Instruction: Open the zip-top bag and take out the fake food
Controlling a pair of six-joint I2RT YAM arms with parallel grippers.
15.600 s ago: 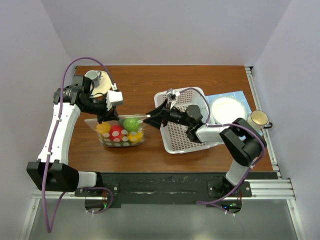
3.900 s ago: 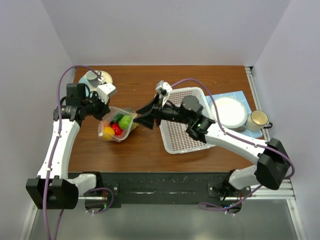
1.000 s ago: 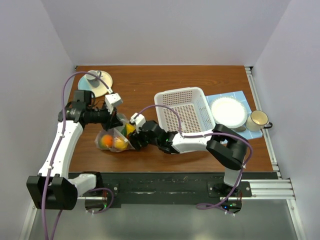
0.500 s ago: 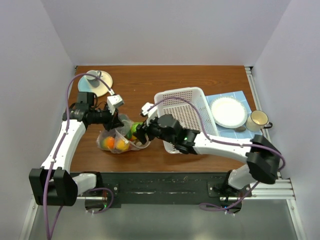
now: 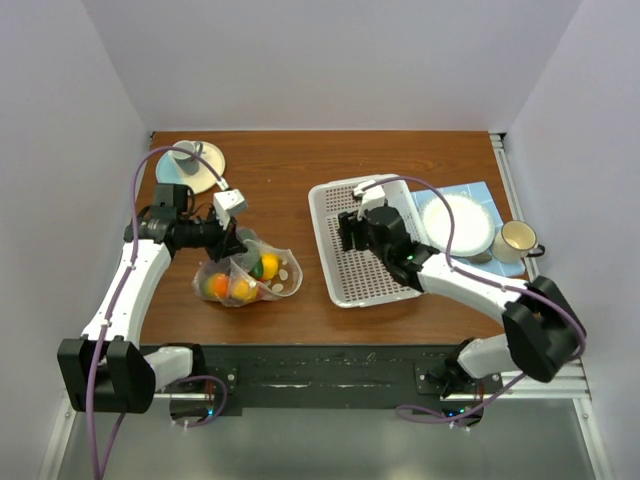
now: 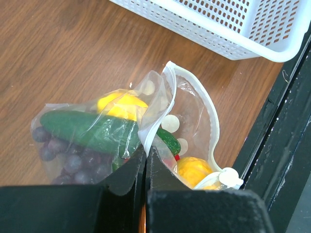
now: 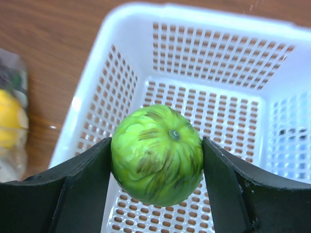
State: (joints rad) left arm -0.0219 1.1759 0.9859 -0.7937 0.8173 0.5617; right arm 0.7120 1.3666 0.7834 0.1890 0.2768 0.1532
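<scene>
Release is the step, I judge: right tool (image 5: 352,231), spread wide around the green fruit (image 7: 156,158), should lower into the basket (image 7: 92,102) before letting go; left tool (image 6: 146,165), pinched shut on the zip-top bag (image 6: 189,121) at its rim, holds it open on the counter (image 5: 400,170) beside the basket.

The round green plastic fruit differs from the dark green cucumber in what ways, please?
The round green plastic fruit is ball-shaped and lighter; the dark green cucumber is long. The fruit sits in the right gripper over the white perforated basket; the cucumber lies inside the clear dotted zip-top bag that the left gripper pinches. Both are fake food.
</scene>
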